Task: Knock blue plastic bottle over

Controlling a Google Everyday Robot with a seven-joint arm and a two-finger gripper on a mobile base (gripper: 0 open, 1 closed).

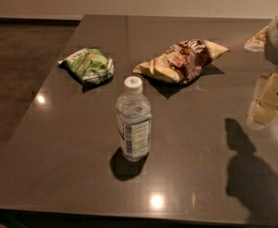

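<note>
Fingers (pixel 262 112) hover right, over glossy table (pixel 58 141).

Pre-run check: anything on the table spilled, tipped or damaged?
Nothing stands out: blue plastic bottle upright and capped, green bag and chip bag lying flat behind it, gripper hanging off to the right.

Claw (pixel 264 109) hangs at right edge over desk (pixel 200 141). Bare desk between claw and upright blue plastic bottle (pixel 134 120). Green bag (pixel 88 65), chip bag (pixel 181 60) lie behind bottle, apart; front and left open.
</note>
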